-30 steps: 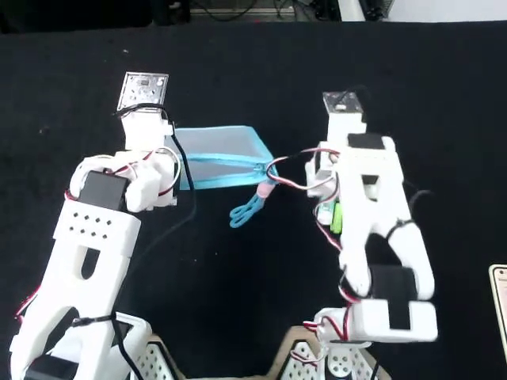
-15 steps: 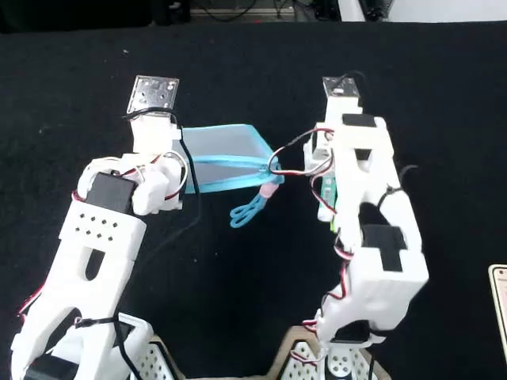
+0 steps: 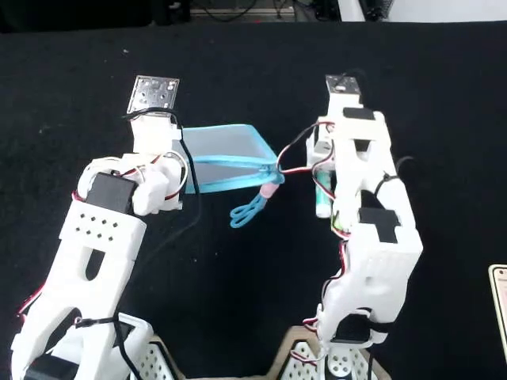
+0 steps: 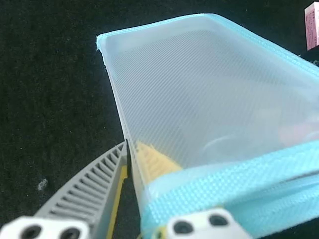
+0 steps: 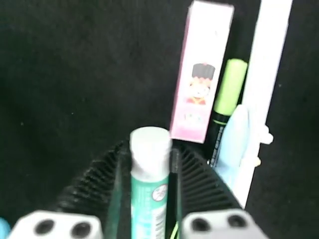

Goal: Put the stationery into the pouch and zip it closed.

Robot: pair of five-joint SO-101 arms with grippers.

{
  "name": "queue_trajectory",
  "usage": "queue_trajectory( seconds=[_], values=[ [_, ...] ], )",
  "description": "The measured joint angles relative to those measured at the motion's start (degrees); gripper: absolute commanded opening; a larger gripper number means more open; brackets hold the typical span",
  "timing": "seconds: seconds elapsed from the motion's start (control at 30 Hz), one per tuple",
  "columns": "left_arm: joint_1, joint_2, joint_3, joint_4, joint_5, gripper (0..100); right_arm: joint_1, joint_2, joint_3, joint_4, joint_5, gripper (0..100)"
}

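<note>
Pouch (image 3: 226, 154) loading is barely starting, I'm judging. My left gripper (image 4: 134, 174) is clamping its blue mesh edge. My right gripper (image 5: 148, 149) is pinching a teal, white-capped tube (image 5: 148, 172), down at the table, right of the zip-pull end. Beyond the tube, a pink box (image 5: 202, 94), a green highlighter (image 5: 228, 92) and a white stick (image 5: 269, 59) are lying on the black table (image 5: 75, 74), waiting. Zipping is coming last.

You are looking down on a counter (image 3: 238, 309) covered in matte black cloth, evenly lit from near edge to far edge. Just past its far edge you can see a tangle of dark cables (image 3: 230, 9), and a white surface (image 3: 444, 9) at the far right.
</note>
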Motion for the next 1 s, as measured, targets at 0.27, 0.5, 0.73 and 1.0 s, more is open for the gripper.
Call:
queue_trajectory(
  seconds=[0.27,0.5,0.73,1.0],
  values=[
    [0.00,0.00,0.00,0.00,0.00,3,2.64,-5.01,-5.54,15.03,0.00,1.0],
    [0.00,0.00,0.00,0.00,0.00,3,14.07,-13.36,-0.09,17.58,2.64,1.0],
    [0.00,0.00,0.00,0.00,0.00,3,25.85,-20.31,16.97,9.67,16.00,1.1],
    [0.00,0.00,0.00,0.00,0.00,3,36.40,-24.35,28.48,2.37,33.58,1.2]
  ],
)
